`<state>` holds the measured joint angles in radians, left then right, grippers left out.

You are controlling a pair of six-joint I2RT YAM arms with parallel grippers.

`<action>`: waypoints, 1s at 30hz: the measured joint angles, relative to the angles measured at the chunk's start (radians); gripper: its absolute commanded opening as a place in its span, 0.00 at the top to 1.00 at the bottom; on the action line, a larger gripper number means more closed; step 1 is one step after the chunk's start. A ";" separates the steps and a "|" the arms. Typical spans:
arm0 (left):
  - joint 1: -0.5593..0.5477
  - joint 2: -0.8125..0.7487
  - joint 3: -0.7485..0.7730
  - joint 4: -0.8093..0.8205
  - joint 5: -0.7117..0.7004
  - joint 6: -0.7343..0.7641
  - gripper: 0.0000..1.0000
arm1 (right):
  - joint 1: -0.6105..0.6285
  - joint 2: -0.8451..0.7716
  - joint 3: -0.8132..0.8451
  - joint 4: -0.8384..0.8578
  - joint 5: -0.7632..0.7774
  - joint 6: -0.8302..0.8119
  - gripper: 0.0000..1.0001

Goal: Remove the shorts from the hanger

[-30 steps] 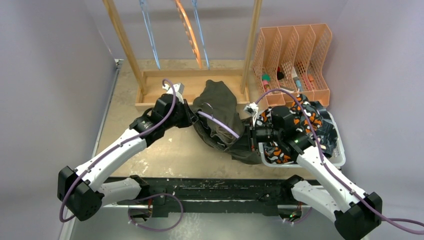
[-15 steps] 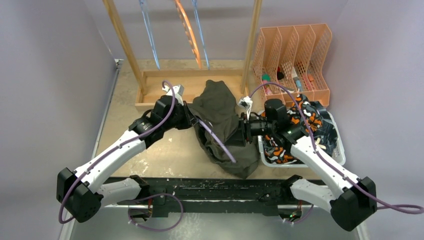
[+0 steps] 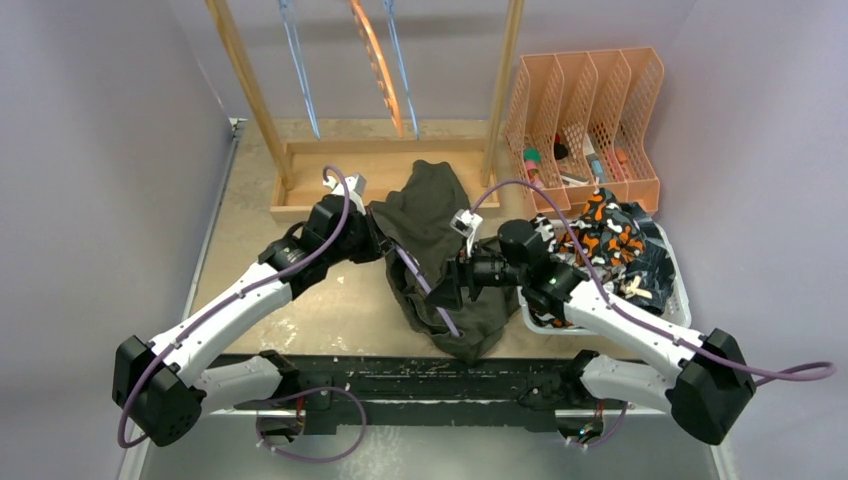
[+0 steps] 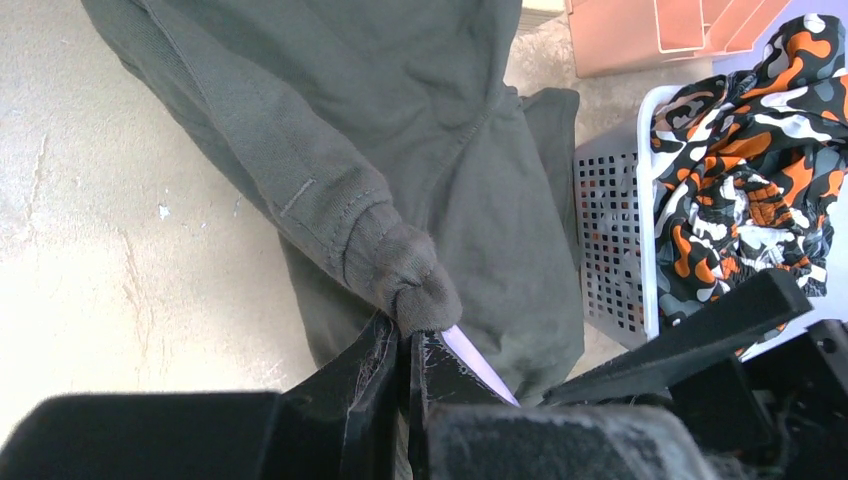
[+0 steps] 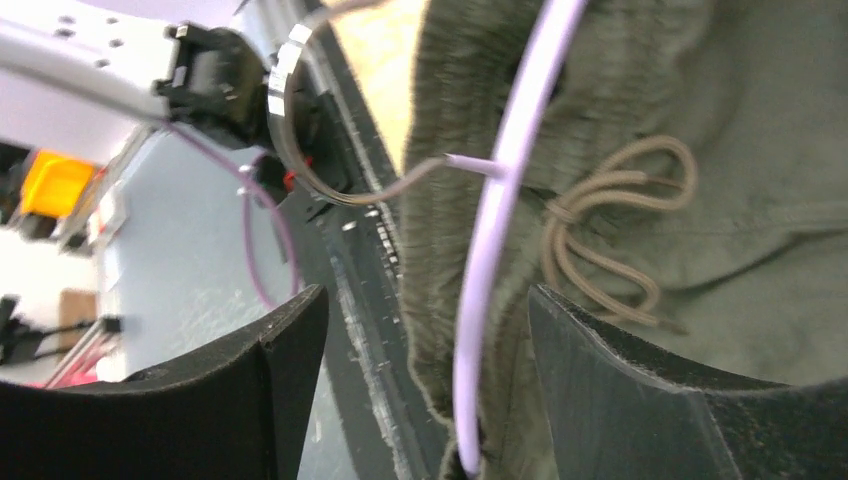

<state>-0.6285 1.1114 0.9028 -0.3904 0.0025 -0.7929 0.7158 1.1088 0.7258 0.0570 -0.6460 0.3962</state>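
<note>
The olive shorts (image 3: 435, 215) lie crumpled on the table (image 3: 330, 300), between the 2 arms and in front of the wooden rack (image 3: 390, 160). A lilac hanger (image 3: 428, 292) runs across them. The left gripper (image 4: 408, 340) is clamped on a bunched fold at the edge of the shorts, with a pale strip of the hanger showing just beside the pinch. The right gripper (image 5: 430, 340) has its jaws apart, 1 on either side of the hanger bar, gripping nothing; the shorts' tan drawstring (image 5: 610, 230) lies just past it. To the right, orange-black-white shorts (image 3: 600, 232) sit piled in a white basket (image 3: 683, 300).
</note>
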 measured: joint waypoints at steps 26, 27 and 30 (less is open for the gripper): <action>-0.001 -0.078 0.007 -0.061 -0.063 -0.010 1.00 | 0.253 -0.009 -0.105 0.263 0.600 0.002 1.00; -0.001 -0.086 0.015 -0.069 -0.071 -0.009 1.00 | 0.253 -0.022 -0.105 0.261 0.594 0.003 1.00; -0.006 -0.113 0.064 -0.128 -0.114 -0.005 1.00 | 0.252 -0.037 -0.087 0.242 0.539 0.006 1.00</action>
<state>-0.6342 0.9989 0.9672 -0.5186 -0.1112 -0.7982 0.9676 1.0718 0.6384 0.2989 -0.1074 0.4019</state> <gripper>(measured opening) 0.028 0.079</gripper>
